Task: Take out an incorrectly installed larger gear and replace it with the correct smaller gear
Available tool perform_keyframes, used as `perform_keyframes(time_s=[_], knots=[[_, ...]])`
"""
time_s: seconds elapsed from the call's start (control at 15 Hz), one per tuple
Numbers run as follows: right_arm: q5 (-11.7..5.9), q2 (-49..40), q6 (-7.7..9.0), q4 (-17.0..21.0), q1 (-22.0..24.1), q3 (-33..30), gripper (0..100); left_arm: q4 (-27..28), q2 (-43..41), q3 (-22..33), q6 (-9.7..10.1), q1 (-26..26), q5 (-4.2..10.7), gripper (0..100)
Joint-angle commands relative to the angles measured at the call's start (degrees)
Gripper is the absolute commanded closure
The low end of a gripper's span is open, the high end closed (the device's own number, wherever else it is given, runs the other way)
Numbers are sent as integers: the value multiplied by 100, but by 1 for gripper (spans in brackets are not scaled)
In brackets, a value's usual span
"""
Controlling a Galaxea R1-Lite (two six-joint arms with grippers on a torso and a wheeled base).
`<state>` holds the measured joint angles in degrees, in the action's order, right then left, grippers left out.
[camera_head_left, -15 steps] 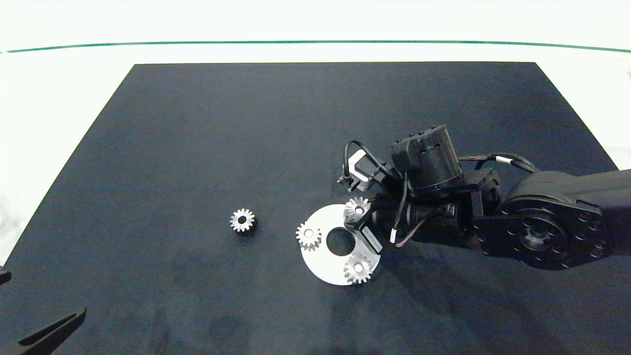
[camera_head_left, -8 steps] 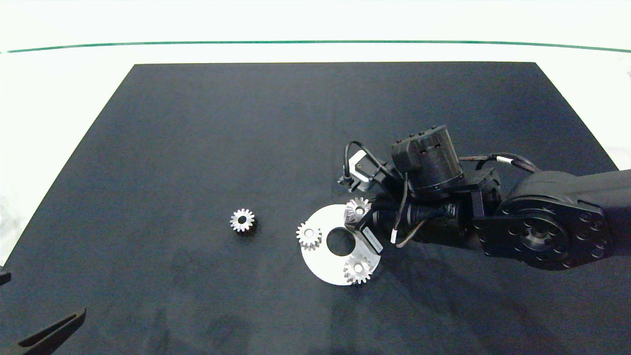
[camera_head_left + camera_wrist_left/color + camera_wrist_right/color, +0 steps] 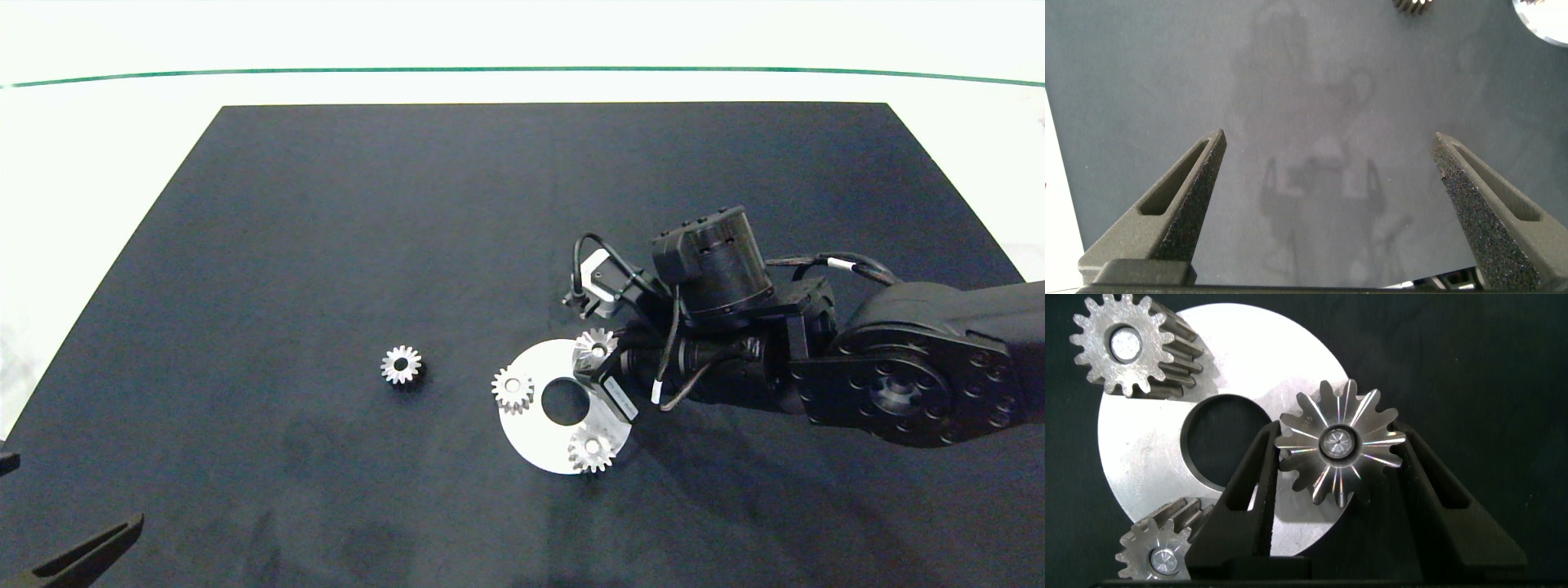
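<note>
Now our right hand (image 3: pixel 1335 498) brackets the larger silver long-toothed gear (image 3: pixel 1337 443) upright on its peg, fingers narrow either side, clamped on it.

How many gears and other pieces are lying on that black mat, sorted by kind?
Larger gear with long pointed teeth, between the right claw's fingers: 1
Small gears: 3
Round metal plate: 1
Total: 5
</note>
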<state>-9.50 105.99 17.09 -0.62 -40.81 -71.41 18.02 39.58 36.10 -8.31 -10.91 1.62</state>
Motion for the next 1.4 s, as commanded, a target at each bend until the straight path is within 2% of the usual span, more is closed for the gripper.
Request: perform_keyframes(time_s=[0.07,0.53,0.73,1.0,1.2,1.4], knots=[[27,-175,14,-8,-76,-13,72,9,14,-50,-4,1,5,0],[44,-640,14,124,-164,22,72,9,6,-59,-4,28,14,0],[9,-913,5,124,-41,163,72,9,-3,-76,-4,45,14,0],[0,-1124,-4,115,856,233,72,18,-47,-85,-4,28,22,0],[53,-1256,-13,115,1497,549,72,18,-47,-85,-4,19,22,0],[282,-1317,-13,106,1998,910,72,18,23,-76,-4,19,22,0]])
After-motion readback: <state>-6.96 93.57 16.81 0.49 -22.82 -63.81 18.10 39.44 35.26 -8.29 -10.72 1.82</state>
